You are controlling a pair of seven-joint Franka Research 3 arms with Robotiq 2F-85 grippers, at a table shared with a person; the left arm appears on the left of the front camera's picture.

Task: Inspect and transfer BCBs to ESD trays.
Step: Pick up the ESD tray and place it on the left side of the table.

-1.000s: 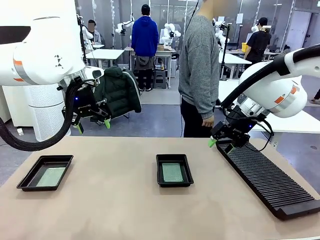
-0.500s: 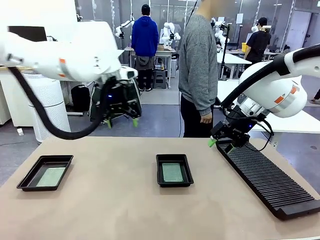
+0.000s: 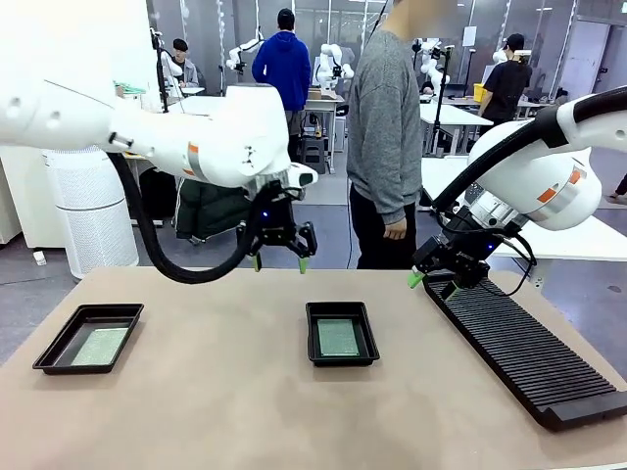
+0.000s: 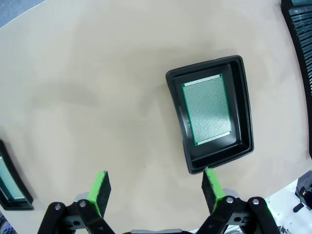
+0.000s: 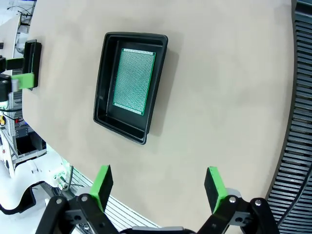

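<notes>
Tan tabletop [image 3: 225,392] carries two ESD trays [image 3: 342,334] [image 3: 88,337], a BCB [image 3: 338,338] [image 3: 99,346] flat in each. Boards look thin, light, stiff, fragile; pinch long edges. Left gripper [image 3: 278,262] and right gripper [image 3: 431,283] both gape apart, empty.

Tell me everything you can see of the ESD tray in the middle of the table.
The middle ESD tray is a shallow black rectangular tray with a flared rim and rounded corners; it looks like plastic. It lies flat on the tan table, its long side running away from the robot. One green BCB with a pale speckled face lies flat inside it, with a strip of bare tray floor at one short end. Nothing else touches the tray. The open left gripper hangs in the air to the left of it, apart from it.
</notes>
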